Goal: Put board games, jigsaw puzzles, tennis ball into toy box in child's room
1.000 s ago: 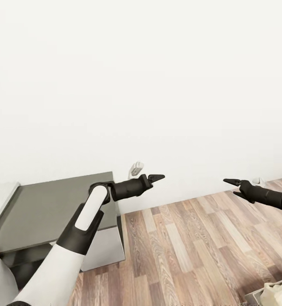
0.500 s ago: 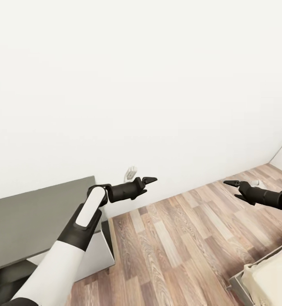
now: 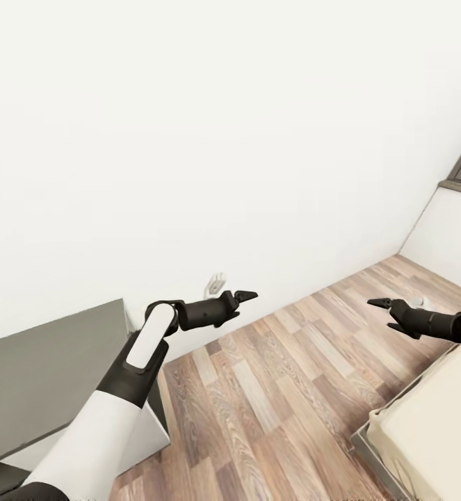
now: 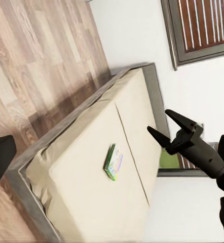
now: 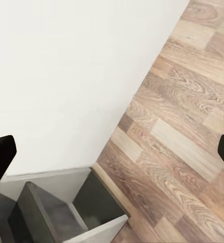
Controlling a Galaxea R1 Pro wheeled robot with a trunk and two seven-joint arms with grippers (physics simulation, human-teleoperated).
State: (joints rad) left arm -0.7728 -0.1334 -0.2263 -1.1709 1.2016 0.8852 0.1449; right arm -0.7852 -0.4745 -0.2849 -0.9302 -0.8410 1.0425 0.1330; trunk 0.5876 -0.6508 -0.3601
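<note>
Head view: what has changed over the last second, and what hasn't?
The camera has swung right: the dark-grey cabinet slid toward the picture's left edge, while the bed and a room corner came in at the right. Nothing was grasped or released. The left gripper and the right gripper stay empty, held out in front as before.

Bed [image 3: 435, 417] corner, plank floor [image 3: 286, 390] — dark cabinet [image 3: 42, 379]

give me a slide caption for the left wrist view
Left wrist view: a green board game box lying flat on the bed, with the open right gripper in front of it.
</note>
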